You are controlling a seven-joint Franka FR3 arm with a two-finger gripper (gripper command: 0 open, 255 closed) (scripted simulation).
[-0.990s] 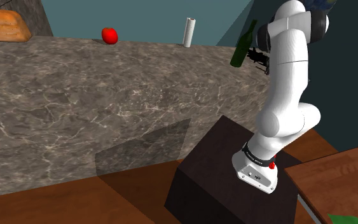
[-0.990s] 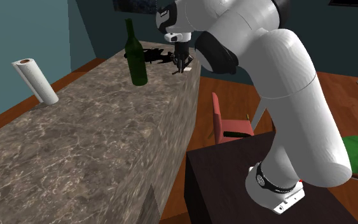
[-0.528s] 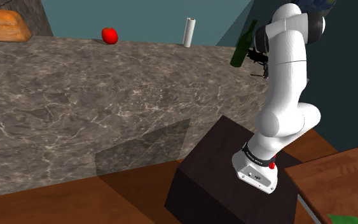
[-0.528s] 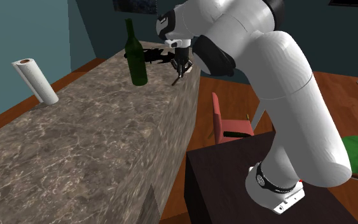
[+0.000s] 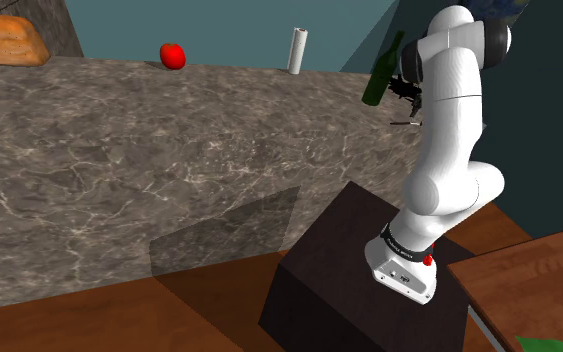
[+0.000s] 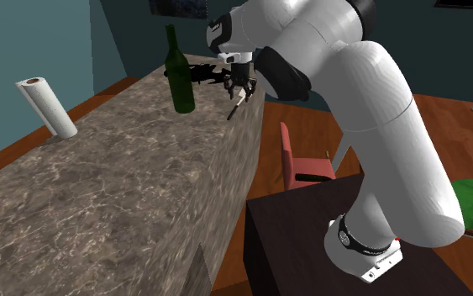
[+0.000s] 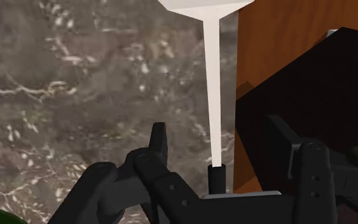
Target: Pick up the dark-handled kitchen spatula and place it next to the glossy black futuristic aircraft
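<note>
The white arm (image 6: 369,109) reaches to the far end of the long marbled tabletop (image 6: 100,193), and its pose is almost the same as half a second ago. The change is at its tip. A second ago the fingers (image 7: 160,141) were grasping the spatula (image 6: 236,108), which then hung tilted from them. Now they are released and stand apart, and the pale shaft lies between them without contact. The spatula rests flat on the tabletop, just beside its edge, at about 5 o'clock from the black aircraft (image 6: 202,74) in the second exterior view, near it but apart. I judge the placing as practically done, so only a clean retreat upward remains. The dark stand (image 6: 310,244) and a red chair (image 6: 297,164) are below the tabletop and do not disturb. The green bottle (image 6: 179,80) stands at 9 o'clock of the aircraft, close to it, so a sideways swing there could knock it. The paper roll (image 6: 48,108) and the red apple (image 5: 172,55) are well apart.
</note>
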